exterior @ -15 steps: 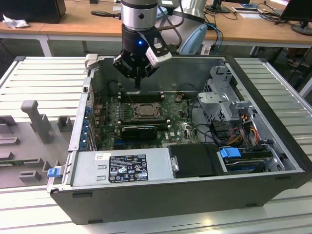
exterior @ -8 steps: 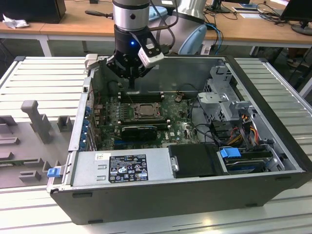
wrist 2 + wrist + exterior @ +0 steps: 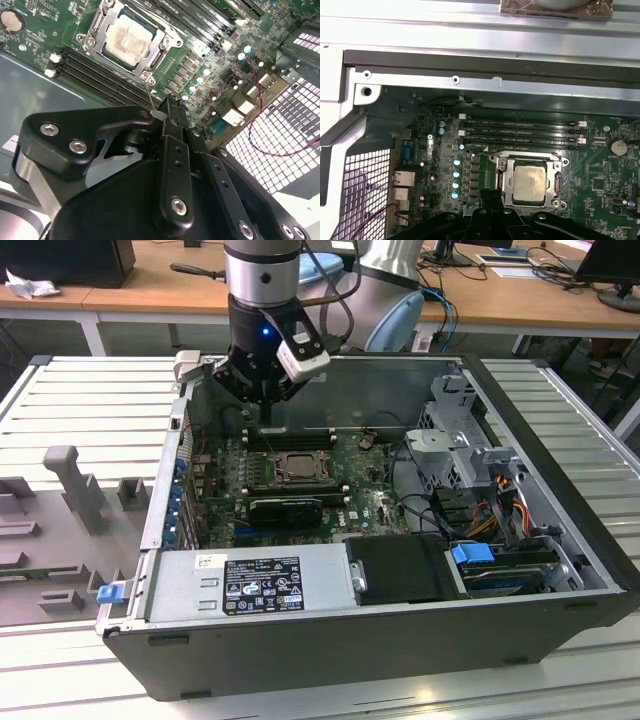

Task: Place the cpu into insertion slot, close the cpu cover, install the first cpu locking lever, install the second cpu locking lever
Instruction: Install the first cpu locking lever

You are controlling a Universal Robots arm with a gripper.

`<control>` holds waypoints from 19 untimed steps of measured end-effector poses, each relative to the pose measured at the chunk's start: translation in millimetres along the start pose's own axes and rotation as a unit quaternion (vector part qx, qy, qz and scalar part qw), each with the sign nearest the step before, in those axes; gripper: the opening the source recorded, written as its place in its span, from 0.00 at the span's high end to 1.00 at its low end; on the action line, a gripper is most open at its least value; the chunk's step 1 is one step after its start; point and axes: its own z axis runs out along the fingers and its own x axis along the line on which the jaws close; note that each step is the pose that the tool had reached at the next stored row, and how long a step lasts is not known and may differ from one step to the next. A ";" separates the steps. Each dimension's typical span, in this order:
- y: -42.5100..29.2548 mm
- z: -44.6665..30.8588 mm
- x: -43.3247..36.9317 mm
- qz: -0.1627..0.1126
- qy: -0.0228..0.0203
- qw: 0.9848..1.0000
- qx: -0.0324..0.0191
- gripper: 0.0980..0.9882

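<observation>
The cpu, a square chip with a silvery top, lies in the insertion slot of the green motherboard. The cpu cover is down flat around it. A thin metal locking lever stands up from the socket's corner and reaches my fingertips. In the exterior view my gripper hangs just behind the socket, over the memory slots. Its fingers are shut, with the lever's end against them. I cannot tell whether it is pinched.
Long memory slots run behind the socket. A black ridged card lies in front of it. The power supply, a drive cage with cables and the case walls hem in the board.
</observation>
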 end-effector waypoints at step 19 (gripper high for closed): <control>0.1 8.8 9.6 0.000 0.000 1.000 0.000 0.99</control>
